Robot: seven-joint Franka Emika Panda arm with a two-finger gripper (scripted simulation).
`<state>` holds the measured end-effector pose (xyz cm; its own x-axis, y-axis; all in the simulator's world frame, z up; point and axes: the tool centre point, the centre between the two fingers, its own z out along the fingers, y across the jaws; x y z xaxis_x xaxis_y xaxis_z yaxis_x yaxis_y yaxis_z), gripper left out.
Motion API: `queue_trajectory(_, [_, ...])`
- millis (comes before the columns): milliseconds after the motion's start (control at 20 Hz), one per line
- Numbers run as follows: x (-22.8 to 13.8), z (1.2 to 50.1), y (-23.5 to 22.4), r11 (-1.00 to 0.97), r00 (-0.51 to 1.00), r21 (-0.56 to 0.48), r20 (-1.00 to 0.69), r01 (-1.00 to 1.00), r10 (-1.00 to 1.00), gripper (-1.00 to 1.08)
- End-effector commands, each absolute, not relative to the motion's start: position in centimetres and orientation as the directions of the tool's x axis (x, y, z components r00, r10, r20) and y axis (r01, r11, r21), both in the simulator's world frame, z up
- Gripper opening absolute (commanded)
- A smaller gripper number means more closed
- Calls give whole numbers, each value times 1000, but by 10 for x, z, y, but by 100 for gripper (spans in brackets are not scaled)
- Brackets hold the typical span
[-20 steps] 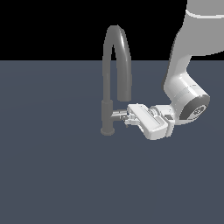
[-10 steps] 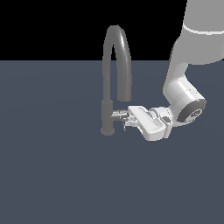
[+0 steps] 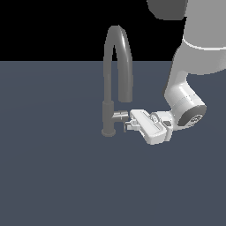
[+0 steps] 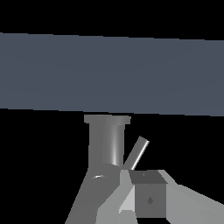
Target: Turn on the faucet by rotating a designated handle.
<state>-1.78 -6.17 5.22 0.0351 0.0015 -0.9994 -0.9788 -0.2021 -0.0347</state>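
The dark-grey faucet point(image 3: 108, 110) stands on a grey floor, its arched spout curving toward the exterior view's right. The silver handle point(image 3: 120, 116) juts from the lower post toward my gripper. My gripper point(image 3: 129, 125) lies level, its fingertips right by the handle's end, slightly below it; contact is unclear. In the wrist view the faucet post point(image 4: 107, 142) and its base flange show ahead, the thin pin lever point(image 4: 137, 153) slants beside it, and my fingers point(image 4: 149, 199) sit close together just before the lever. The jaws look shut with nothing between them.
The flat dark-grey floor point(image 3: 53, 176) stretches all around the faucet. My white arm point(image 3: 185, 99) comes down from the exterior view's upper right. Nothing else stands on the floor.
My gripper has edged a little lower and toward the faucet post. The arm above has shifted slightly. The faucet stands as before.
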Motion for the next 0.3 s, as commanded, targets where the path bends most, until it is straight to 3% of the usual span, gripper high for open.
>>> queue_trajectory(0, [-17,35,-48,-211,15,-15,-1000,-977,5,-100])
queue_trajectory(250, [-12,23,-46,-208,4,-4,-1000,-978,1,-100])
